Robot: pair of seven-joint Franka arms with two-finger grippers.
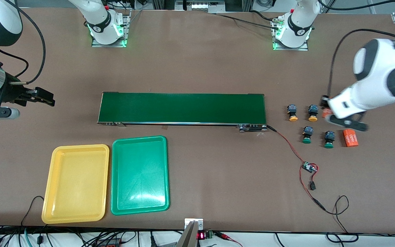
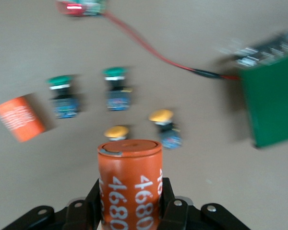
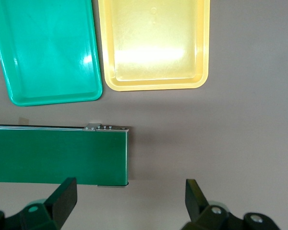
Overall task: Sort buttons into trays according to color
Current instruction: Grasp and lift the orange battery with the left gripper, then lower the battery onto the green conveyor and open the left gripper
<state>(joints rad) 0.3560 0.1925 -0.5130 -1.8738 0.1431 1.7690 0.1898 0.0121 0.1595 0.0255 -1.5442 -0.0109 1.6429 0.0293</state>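
Note:
Two buttons with yellow caps (image 1: 292,113) (image 1: 313,113) and two with green caps (image 1: 307,134) (image 1: 329,139) stand on the table past the belt, toward the left arm's end. My left gripper (image 1: 331,115) (image 2: 129,201) hovers beside the yellow-capped pair, shut on an orange cylinder (image 2: 129,177) printed "4680". The left wrist view shows the green caps (image 2: 62,93) (image 2: 117,86) and yellow caps (image 2: 117,132) (image 2: 163,122). The yellow tray (image 1: 75,183) (image 3: 153,48) and green tray (image 1: 139,175) (image 3: 48,52) lie empty side by side. My right gripper (image 1: 45,97) (image 3: 129,201) waits open above the table, off the belt's end.
A long dark-green conveyor belt (image 1: 182,108) (image 3: 53,153) (image 2: 273,105) crosses the middle. A second orange cylinder (image 1: 350,138) (image 2: 20,119) lies beside the green-capped buttons. A red wire runs from the belt to a small circuit board (image 1: 309,167) (image 2: 81,7).

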